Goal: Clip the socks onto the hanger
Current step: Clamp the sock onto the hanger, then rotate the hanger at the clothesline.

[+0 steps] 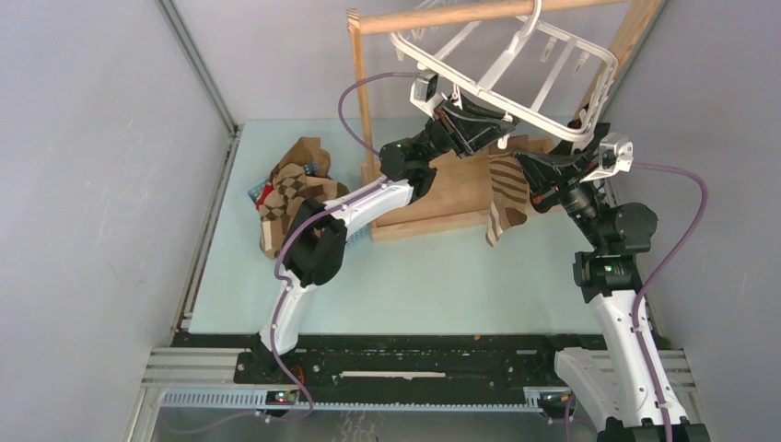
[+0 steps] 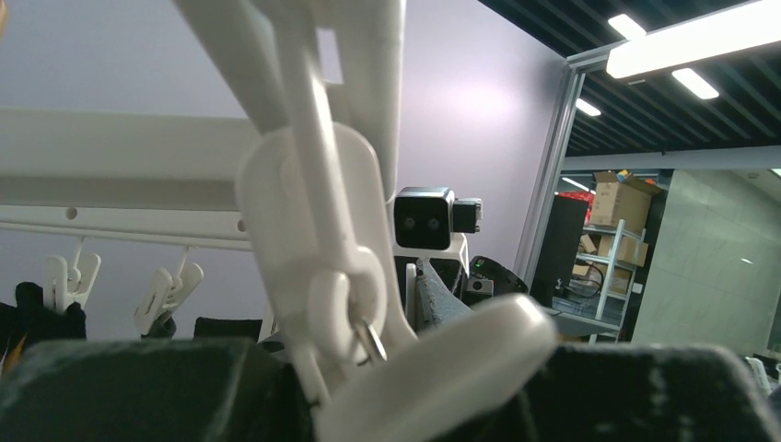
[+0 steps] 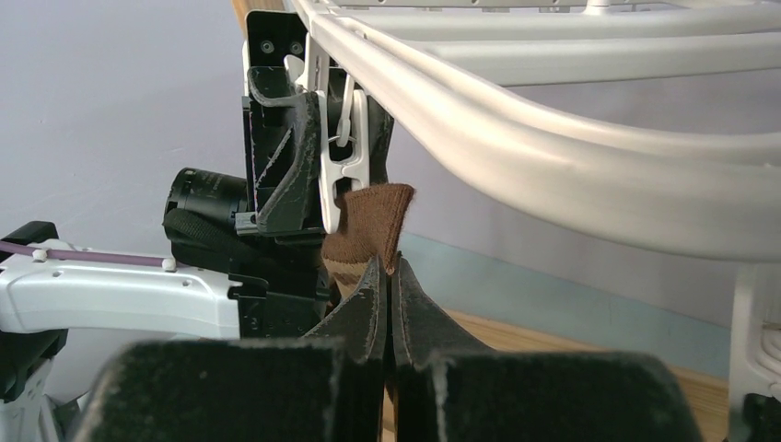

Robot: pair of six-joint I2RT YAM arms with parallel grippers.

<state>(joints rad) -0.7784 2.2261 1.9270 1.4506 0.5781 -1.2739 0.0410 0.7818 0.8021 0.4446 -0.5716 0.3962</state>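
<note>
Right wrist view is showing you the right gripper (image 3: 389, 276) with its fingers pressed together on a brown sock (image 3: 373, 216). The sock's short free tip is standing up at the mouth of a clip (image 3: 343, 170) under the hanger (image 3: 553, 120). I cannot tell whether the tip is actually sitting between the clip's jaws. The left gripper (image 3: 332, 138) is closing on that clip from both sides, apparently squeezing it. From above, the rest of the sock is drooping from your right fingers over the far right part of the table (image 1: 442, 276). The hanger is hanging tilted from the rail (image 1: 442, 17) along the far edge, and the other socks (image 1: 293, 189) are lying in a heap near the left edge. You are probably dealing with light, limp fabric that is folding wherever it is unsupported, so a hold close to the edge, as you are doing now, is likely what is keeping the tip stiff enough to feed. The clip looks like springy plastic on a loose link and the hanger is free to swing, so both are likely giving way if you are pushing hard.
</note>
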